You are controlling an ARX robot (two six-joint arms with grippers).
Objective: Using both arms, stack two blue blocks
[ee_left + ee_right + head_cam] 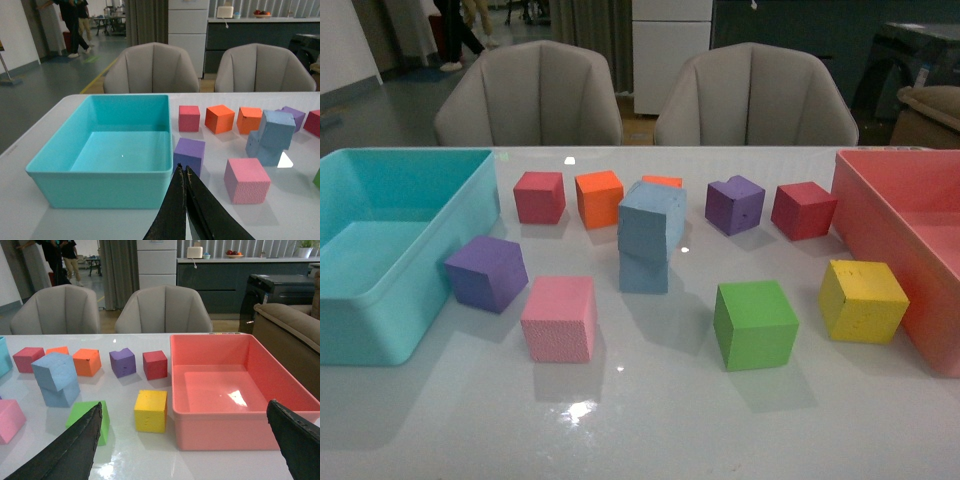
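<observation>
Two pale blue blocks stand stacked near the table's middle. The upper blue block rests twisted and slightly tilted on the lower blue block. The left wrist view shows the upper block on the lower one; the right wrist view shows the upper above the lower. Neither arm appears in the front view. My left gripper is shut with nothing in it, near the turquoise bin's corner, well apart from the stack. My right gripper is open and empty, before the pink bin.
A turquoise bin stands at the left and a pink bin at the right. Around the stack lie purple, pink, green, yellow, red and orange cubes. Two chairs stand behind the table.
</observation>
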